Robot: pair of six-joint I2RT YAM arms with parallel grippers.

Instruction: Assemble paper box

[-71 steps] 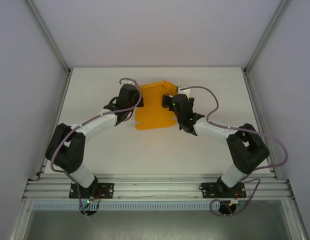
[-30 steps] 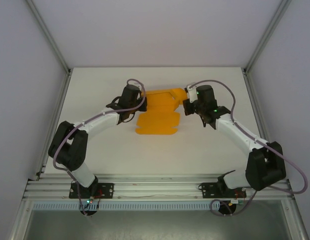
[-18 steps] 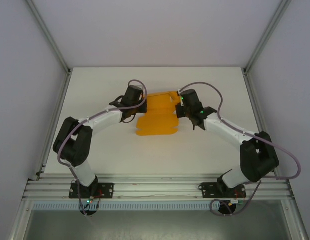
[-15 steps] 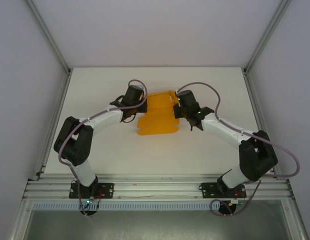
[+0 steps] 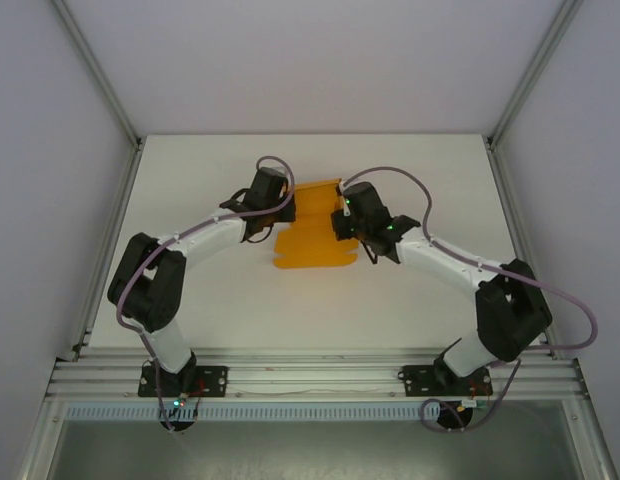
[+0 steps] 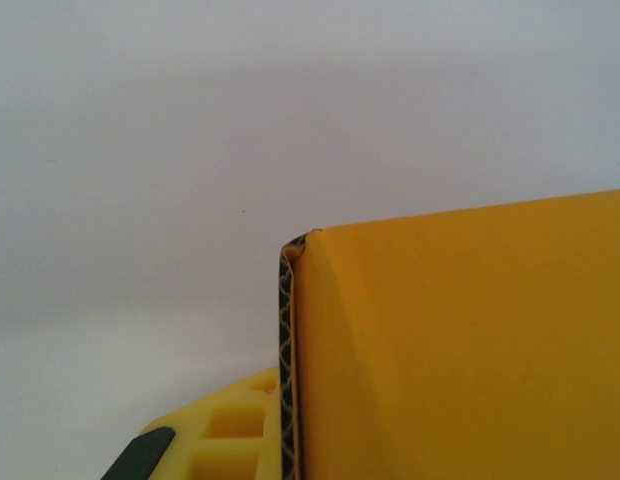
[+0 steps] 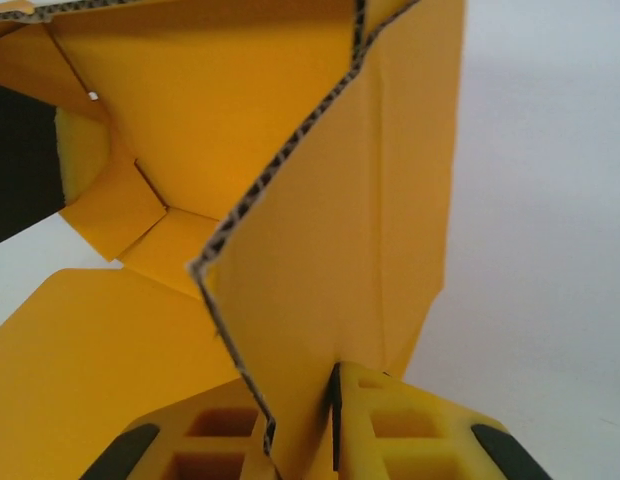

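Paper box (image 5: 310,245), orange-yellow corrugated card, flaps half-folded

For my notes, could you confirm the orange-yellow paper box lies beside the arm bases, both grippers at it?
Not quite: the top external view shows the paper box farther out, well beyond the arm bases, both the left gripper and right gripper at it.

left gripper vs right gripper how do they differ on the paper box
The left gripper is at the paper box's left side, the right gripper at its right. The left jaws are shut on a panel that hides one finger; the right jaws show both fingers around a flap, with a thin dark slit beside it, so that grip is uncertain. Both have card between their jaws.
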